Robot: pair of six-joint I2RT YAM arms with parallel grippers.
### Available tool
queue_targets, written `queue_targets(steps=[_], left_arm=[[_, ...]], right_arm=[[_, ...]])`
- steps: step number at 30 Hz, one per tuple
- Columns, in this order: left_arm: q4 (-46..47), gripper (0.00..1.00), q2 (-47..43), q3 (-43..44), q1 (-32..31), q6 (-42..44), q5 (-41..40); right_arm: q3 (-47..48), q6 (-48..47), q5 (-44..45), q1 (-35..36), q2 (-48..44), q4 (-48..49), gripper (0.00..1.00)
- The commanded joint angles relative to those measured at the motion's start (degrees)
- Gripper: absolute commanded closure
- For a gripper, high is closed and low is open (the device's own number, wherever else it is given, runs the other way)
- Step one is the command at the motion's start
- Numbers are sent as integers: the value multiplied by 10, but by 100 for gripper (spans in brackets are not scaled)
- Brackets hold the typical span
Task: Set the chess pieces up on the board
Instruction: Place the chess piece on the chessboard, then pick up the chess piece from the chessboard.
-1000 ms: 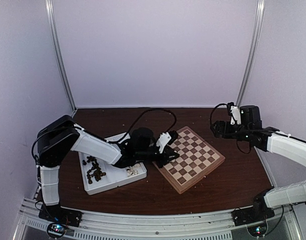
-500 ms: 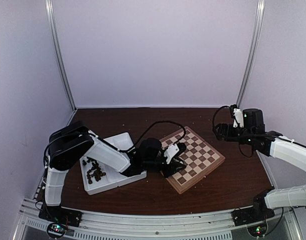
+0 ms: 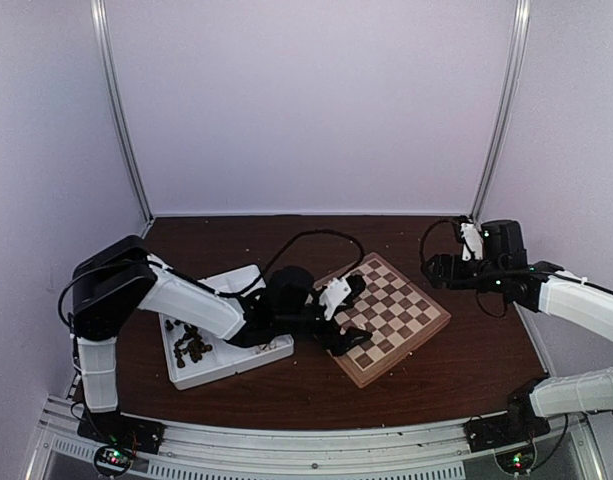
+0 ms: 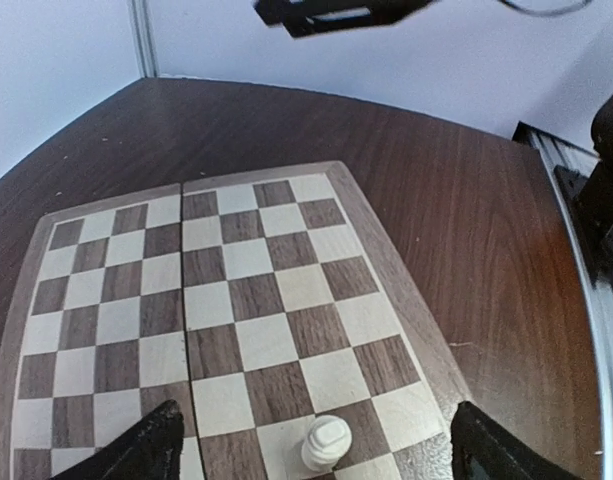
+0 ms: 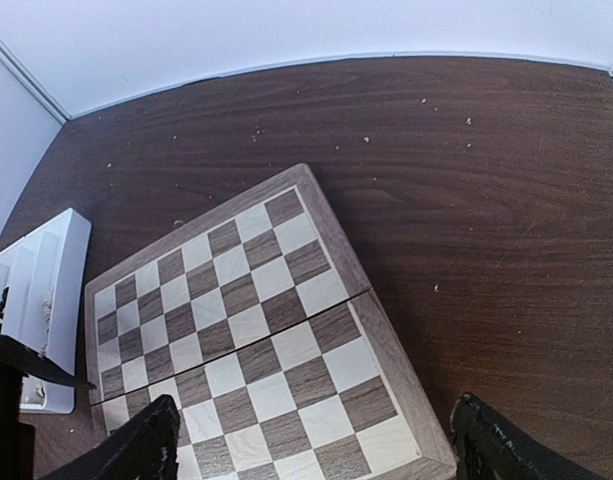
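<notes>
Just in from the near-left edge of the thick square wooden chessboard [image 3: 391, 312], checkered cream and dark brown with a light wood rim, a single cream-white turned chess piece [image 4: 326, 442] is standing upright. Its long axis is running vertically and its rounded head is pointing up. It is sitting in the second row of squares in from the rim and close to a corner.

The left gripper [image 4: 314, 425] is straddling the piece with its fingers [image 4: 141, 455] spread wide, one on either side and apart from it, gripping nothing. In the top view the gripper is hiding the piece.

The chessboard is lying flat and turned diamond-wise, one corner pointing at the back wall and one at the arm bases. A seam is splitting it into two halves.

The right gripper [image 3: 438, 268] is hovering near the board's far-right edge, its jaws parted wide with nothing between them.

The dark brown wooden table [image 5: 466, 200] is showing bare beyond the board's far and right edges. To the left, a white two-compartment tray [image 3: 248, 275] is lying just beside the board, with dark brown chess pieces [image 3: 191, 345] heaped in its left compartment.
</notes>
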Motion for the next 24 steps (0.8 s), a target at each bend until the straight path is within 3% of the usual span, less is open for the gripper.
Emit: queue_targets(steps=[1,5,10,13,24], left_arm=[[-70,3,-98,-25,1,-12,-63],[-137,2,-172,-73,2,-21,-135],[-257,2,-228,-90,4,-42,-291],[-301,2,-249,-93,13,-38,-328],[-306,2,-362,-187,94,-80,-318]], right_arm=[[27,18,-33,30,10,-46,7],[55,39,-13,84,29,-91,7],[98,64,18,159,77,-131,8],[137,61,37,203,115,-157,14],[270,2,102,307,264,-251,24]])
